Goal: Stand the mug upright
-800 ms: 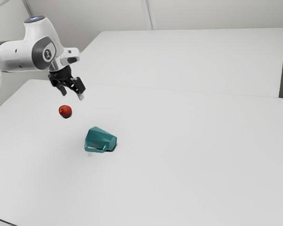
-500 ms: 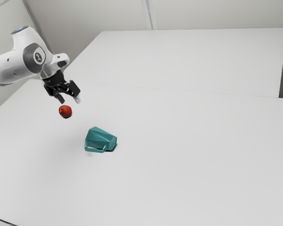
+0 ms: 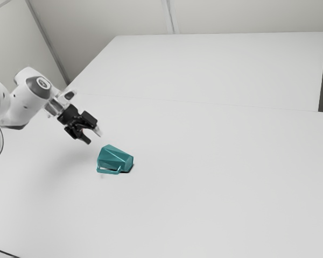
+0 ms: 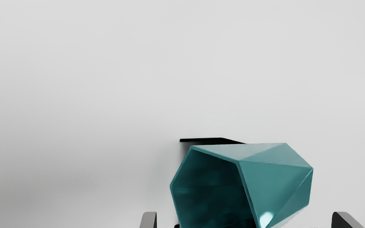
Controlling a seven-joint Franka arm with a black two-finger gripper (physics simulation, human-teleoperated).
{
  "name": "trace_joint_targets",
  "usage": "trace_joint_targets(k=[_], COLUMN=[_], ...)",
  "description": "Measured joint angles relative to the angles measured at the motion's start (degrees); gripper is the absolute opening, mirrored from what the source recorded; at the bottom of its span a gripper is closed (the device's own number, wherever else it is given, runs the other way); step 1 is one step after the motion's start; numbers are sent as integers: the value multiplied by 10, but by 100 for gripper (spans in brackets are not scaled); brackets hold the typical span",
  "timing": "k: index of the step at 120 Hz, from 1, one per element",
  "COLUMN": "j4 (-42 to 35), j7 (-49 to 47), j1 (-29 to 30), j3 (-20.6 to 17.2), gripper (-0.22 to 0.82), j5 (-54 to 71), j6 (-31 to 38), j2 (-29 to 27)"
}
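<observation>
A faceted teal mug [image 3: 115, 159] lies on its side on the table in the exterior view, its handle along the side nearer the camera. Up and to the left of it there, my gripper [image 3: 92, 137] hangs close by above the table, open and not touching it. In the wrist view the mug [image 4: 277, 183] shows its dark hollow mouth and one angled flank, lying between and beyond the wide-apart fingertips of my gripper [image 4: 244, 221]. The lower part of the mug is cut off at that view's edge.
The white table [image 3: 204, 177] stretches away to the exterior view's right. A red ball-like object is mostly hidden behind my gripper, with a trace of red between the fingers. A dark cable [image 3: 4, 252] crosses the near left corner.
My hand has come down and tilted, moving toward the mug and passing in front of the red object, which was in plain sight earlier. The mug has not moved.
</observation>
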Motion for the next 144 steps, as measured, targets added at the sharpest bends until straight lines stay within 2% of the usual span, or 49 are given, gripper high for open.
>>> trace_joint_targets(k=[56,75,86,114,144], j4=[-64,-68,-72,-78,-77], j7=[70,85,92,106,116], j1=[-4,-9,-11,-11,-25], j3=[4,4,4,3,1], gripper=[60,54,45,12,-2], j5=[-107,-126,-134,-149,-176], j6=[-13,-12,-11,-6,-8], j2=[10,16,16,15,8])
